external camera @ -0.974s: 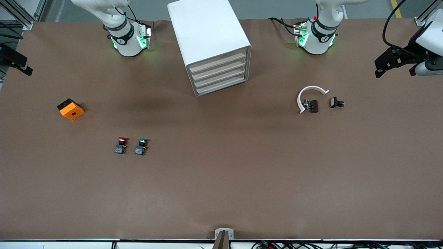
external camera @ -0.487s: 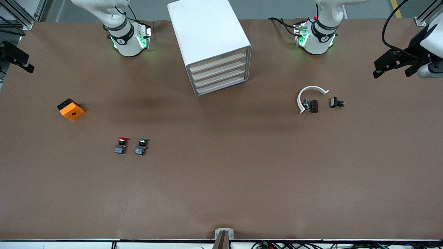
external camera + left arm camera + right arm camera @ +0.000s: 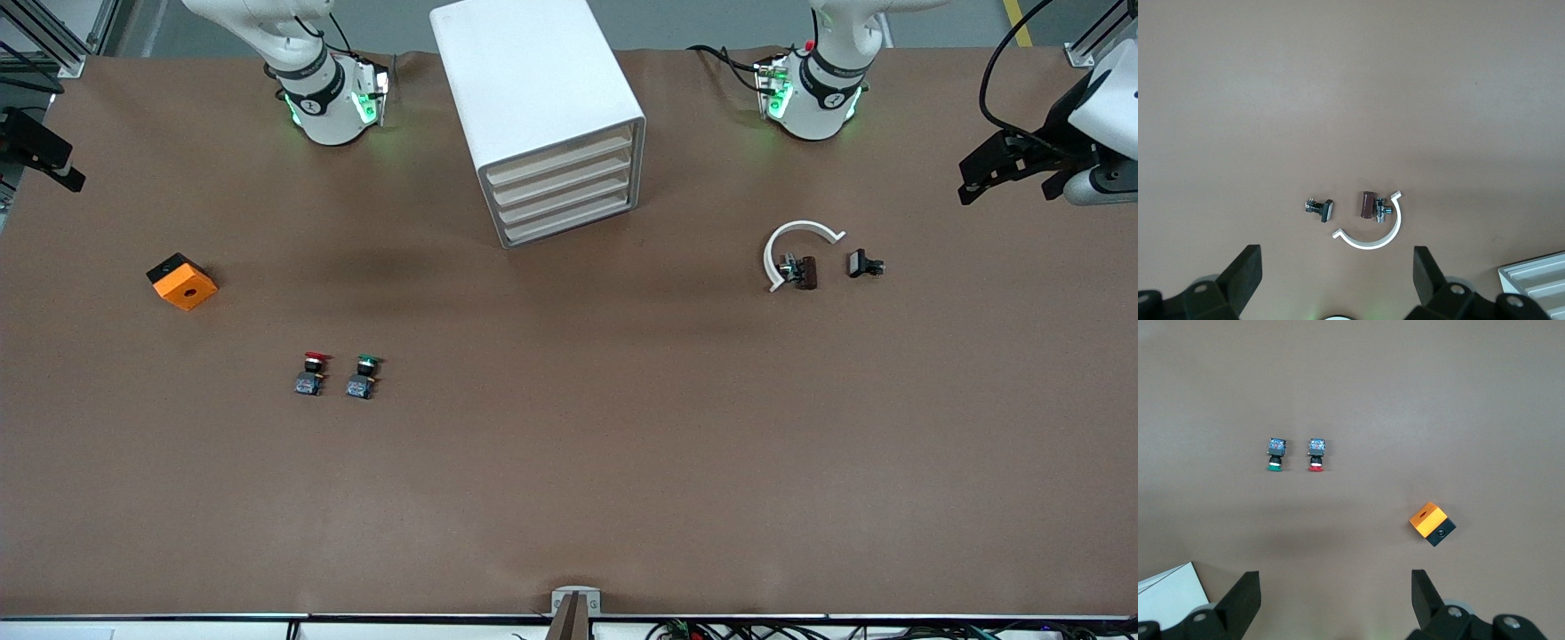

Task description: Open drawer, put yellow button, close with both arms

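On the brown table (image 3: 569,498), the top drawer (image 3: 560,160) of the cabinet (image 3: 533,80) at upper centre is shut and no yellow button shows, so with the left gripper (image 3: 987,169) and right gripper (image 3: 53,164) spread empty over the table's ends, nothing looks begun.

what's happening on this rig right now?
Nothing is being handled. The left gripper hangs open at its end of the table, the right gripper open at the other end. All four drawers of the white cabinet are shut, including the top drawer. No yellow button shows: only a red-capped switch, a green-capped switch, an orange block, a white curved clip and two small dark parts.
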Controlling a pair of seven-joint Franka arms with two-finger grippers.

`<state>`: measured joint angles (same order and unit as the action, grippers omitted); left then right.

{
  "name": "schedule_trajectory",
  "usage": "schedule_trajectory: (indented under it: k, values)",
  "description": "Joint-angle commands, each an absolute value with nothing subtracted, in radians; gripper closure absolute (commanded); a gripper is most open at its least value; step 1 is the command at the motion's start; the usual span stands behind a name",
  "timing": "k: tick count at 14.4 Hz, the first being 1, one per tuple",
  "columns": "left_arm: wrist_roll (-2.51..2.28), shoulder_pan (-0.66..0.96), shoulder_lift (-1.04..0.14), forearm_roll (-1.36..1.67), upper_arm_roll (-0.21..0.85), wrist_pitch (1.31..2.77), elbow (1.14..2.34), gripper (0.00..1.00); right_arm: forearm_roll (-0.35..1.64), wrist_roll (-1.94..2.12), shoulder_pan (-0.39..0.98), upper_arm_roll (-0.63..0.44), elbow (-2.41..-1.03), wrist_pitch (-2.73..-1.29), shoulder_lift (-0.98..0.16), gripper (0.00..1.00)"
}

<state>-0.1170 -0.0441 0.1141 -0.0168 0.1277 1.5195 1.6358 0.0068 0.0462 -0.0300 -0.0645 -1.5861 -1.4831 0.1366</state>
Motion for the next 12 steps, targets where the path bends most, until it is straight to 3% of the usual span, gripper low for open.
schedule_trajectory:
  k: [1,12]
  values:
    - [-0.121,-0.044,0.121,-0.037,0.135,1.528,1.641,0.00,0.011,0.021,-0.026,-0.061,-1.609,-1.486,0.161,0.00]
    - [-0.121,-0.044,0.107,-0.028,0.133,1.513,1.620,0.00,0.012,0.021,-0.028,-0.061,-1.609,-1.493,0.160,0.00]
